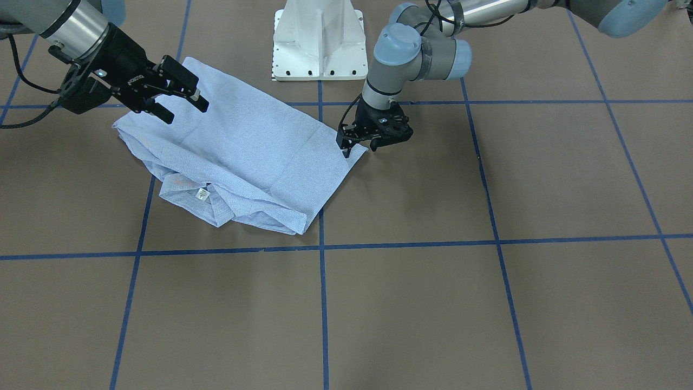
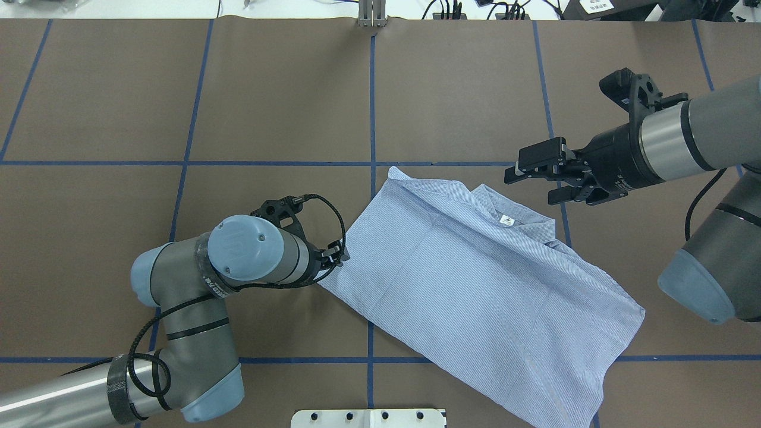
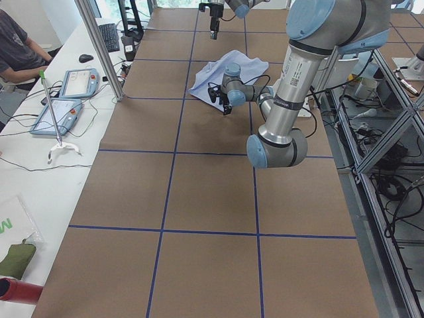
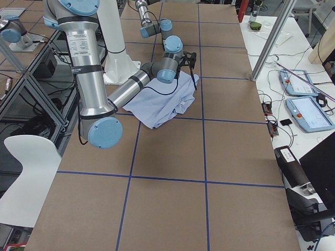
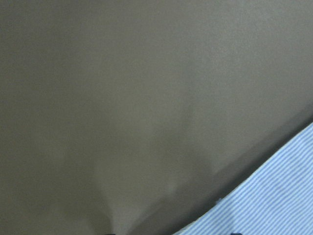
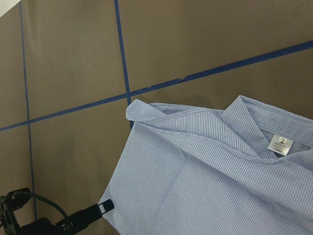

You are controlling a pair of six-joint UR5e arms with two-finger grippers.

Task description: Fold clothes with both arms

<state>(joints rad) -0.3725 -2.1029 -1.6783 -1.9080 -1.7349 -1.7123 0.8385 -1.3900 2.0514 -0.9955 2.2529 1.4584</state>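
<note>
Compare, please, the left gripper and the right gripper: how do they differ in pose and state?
The left gripper points straight down, low at the edge of the shirt; the right gripper points down at a tilt, raised near the collar end. The right gripper's jaws gape wide with nothing between them; the left gripper's appear closer together, straddling a corner of the cloth. Both are black two-finger grippers beside the same shirt.

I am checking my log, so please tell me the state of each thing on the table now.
Shirt: folded, lying on the table, collar label facing up.
Left pincer: open, low at the shirt's corner.
Right pincer: open, raised, holding nothing.
</note>
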